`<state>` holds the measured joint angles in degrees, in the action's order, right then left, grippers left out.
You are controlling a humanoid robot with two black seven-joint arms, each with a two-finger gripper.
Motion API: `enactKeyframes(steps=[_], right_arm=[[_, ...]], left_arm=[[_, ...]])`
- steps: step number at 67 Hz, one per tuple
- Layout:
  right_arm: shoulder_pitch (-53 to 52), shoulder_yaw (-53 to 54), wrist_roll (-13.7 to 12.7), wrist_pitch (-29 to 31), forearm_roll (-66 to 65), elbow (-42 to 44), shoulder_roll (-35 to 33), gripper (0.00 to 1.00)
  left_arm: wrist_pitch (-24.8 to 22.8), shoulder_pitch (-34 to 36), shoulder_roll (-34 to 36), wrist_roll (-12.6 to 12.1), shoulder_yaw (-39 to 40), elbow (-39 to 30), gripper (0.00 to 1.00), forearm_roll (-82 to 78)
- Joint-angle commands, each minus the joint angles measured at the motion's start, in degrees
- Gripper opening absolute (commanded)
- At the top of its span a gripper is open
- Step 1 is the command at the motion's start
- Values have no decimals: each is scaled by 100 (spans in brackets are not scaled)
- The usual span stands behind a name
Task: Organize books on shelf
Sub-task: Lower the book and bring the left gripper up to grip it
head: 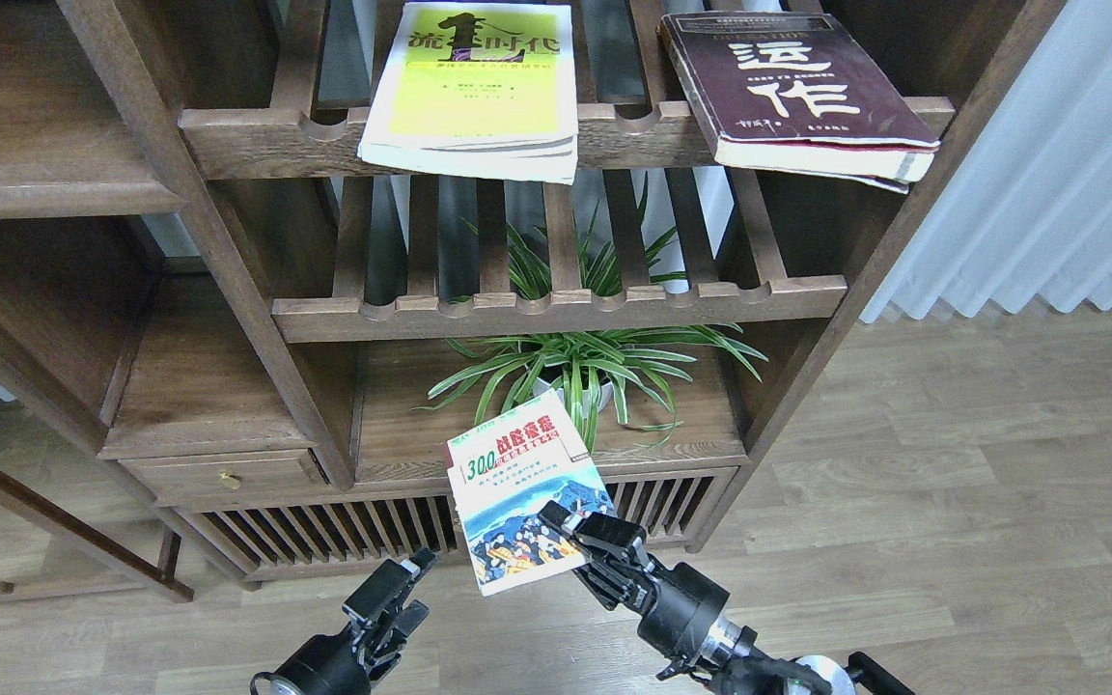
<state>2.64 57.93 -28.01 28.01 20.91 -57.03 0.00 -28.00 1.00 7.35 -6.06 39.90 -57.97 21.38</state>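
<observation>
My right gripper [566,526] is shut on the lower right corner of the white book [522,492] with the red title and colourful picture. It holds the book tilted in the air, in front of the cabinet's bottom grille. The yellow-green book [474,87] lies flat on the top slatted rack and overhangs its front rail. The maroon book [792,92] lies on the same rack at the right, also overhanging. The solid dark-brown shelf [44,198] at the upper left is bare. My left gripper [411,584] is open and empty, low and to the left of the white book.
A second slatted rack [556,314] sits below the first. Under it a spider plant [585,372] in a white pot stands on a solid board [402,425]. A drawer with a brass knob [228,478] is at the lower left, a white curtain [1048,164] at the right, and wood floor below.
</observation>
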Motion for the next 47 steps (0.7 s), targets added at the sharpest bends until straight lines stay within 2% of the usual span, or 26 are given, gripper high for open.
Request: enactKeyframes(steps=[1, 20, 29, 47], right_arm=[[-10, -19, 1, -1, 63, 104, 0, 4], [-10, -195, 1, -1, 72, 148, 0, 4], [-10, -309, 1, -1, 116, 69, 0, 4], [-10, -476, 1, -1, 151, 16, 0, 3]], left_arm=[[0, -152, 126, 0, 18, -355, 100, -2], [0, -170, 241, 35, 132, -593, 100, 42], [0, 103, 12, 202, 194, -496, 100, 68], [0, 392, -620, 211, 176, -224, 100, 68]])
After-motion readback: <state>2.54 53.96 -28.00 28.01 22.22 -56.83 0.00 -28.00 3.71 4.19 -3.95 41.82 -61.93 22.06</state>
